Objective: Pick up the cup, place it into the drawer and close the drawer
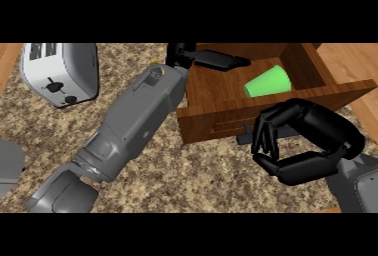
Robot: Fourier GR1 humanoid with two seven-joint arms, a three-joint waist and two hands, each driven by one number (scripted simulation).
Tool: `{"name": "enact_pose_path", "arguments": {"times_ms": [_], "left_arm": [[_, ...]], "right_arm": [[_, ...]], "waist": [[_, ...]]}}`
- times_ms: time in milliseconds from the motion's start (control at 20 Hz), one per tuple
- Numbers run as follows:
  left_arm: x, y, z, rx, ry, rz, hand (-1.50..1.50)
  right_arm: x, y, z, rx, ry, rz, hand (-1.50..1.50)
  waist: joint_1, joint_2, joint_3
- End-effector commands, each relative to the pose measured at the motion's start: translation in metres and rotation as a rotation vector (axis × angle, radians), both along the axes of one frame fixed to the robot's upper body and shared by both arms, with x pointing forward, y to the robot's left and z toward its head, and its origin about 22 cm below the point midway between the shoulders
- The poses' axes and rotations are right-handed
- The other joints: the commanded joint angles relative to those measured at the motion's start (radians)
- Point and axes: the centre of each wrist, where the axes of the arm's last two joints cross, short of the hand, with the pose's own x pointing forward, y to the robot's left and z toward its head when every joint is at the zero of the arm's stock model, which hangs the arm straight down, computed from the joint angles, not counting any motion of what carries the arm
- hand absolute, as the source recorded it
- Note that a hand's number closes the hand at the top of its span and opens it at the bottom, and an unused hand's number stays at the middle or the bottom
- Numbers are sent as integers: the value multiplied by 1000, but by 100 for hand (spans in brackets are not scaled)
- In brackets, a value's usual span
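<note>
Your speckled surface (192,172) carries an open wooden drawer (214,102). The green cup (269,82) lies on its side inside, just right of your left hand (212,58), whose fingers stretch straight over the drawer's rim. Your right hand (306,142) is curled on nothing, in front of the drawer's face. A toaster (63,70) sits well left of your left hand.

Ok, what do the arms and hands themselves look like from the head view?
Grey, boxy shells: the left forearm has a round fitting near its wrist; only a corner of the right forearm shows. The left hand and right hand are black with thick fingers. No cables or markings visible.
</note>
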Motion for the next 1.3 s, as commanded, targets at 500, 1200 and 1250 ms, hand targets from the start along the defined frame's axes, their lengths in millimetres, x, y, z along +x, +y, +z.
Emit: {"name": "enact_pose_path", "arguments": {"times_ms": [500, 1200, 1250], "left_arm": [[-3, 20, -35, -131, -5, 52, -150], [-8, 72, -43, -192, 12, 16, -150], [-18, 67, -62, -205, 14, 8, -150]], "right_arm": [[-4, -7, -73, -534, -58, -224, -150], [76, -14, -163, -666, 11, -300, 150], [77, -18, -165, -624, -16, -317, 150]], "waist": [[149, -21, 1], [260, -21, 4], [265, -19, 5]]}}
